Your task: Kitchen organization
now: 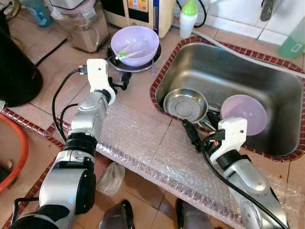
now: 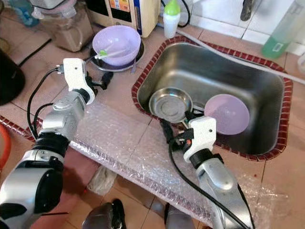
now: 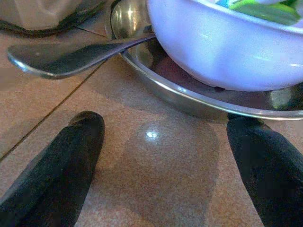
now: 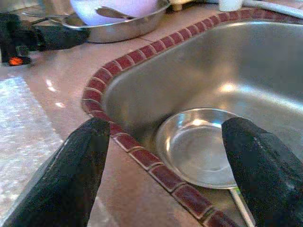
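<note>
Just right gripper (image 4: 165, 156) over sink rim (image 4: 142, 158)

Appliance (image 1: 143, 12) label — print too blurred to read.

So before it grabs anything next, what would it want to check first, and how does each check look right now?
1. Left gripper open: ok.
2. Left gripper lined up with the shallow steel plate under the lilac plastic bowl: ok, rim just ahead.
3. Metal spoon out of the way: not ok, beside the left finger.
4. Right gripper open: ok.
5. Round steel dish in the steel sink reachable: ok, just ahead.
</note>
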You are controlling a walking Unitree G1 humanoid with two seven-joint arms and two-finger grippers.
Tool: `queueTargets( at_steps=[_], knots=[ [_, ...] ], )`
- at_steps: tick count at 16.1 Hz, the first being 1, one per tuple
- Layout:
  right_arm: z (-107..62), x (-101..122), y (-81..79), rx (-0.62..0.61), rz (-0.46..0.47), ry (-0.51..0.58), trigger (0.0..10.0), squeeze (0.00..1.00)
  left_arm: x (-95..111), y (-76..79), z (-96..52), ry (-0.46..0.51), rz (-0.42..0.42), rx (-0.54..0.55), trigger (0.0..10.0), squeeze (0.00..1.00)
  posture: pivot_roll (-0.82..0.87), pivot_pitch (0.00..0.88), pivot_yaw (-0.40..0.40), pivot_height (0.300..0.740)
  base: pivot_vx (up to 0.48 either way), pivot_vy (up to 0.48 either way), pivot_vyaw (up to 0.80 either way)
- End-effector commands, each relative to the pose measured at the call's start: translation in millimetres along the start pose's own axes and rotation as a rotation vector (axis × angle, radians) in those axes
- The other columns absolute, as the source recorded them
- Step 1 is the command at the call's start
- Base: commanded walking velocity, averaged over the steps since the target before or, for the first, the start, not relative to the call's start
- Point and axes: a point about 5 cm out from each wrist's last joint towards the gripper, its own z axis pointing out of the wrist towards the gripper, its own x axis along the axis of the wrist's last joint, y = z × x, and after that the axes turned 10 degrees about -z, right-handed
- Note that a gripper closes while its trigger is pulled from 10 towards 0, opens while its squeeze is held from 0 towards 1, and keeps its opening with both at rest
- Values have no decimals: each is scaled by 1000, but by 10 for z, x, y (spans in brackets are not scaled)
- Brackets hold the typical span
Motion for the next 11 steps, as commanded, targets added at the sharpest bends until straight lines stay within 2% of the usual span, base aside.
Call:
queueTargets(
  at_steps=[1, 5, 8, 11],
  knots=[
    [-19, 50, -71, 51, 10, 15, 10000, 0, 70, -22, 17, 33, -43, 13, 10000, 122, -243, 247, 83, 740, 0, 0, 0],
    [28, 252, -102, 103, 31, 89, 10000, 0, 175, -29, 5, 98, -136, 25, 10000, 110, -240, 239, 83, 740, 0, 0, 0],
    [50, 232, -77, 101, 24, 81, 10000, 0, 177, 8, -22, 109, -151, 19, 10000, 102, -230, 225, 80, 740, 0, 0, 0],
    [71, 213, -80, 116, 17, 65, 10000, 0, 90, 31, -87, 96, -164, 25, 10000, 78, -222, 222, 74, 740, 0, 0, 0]
  ],
)
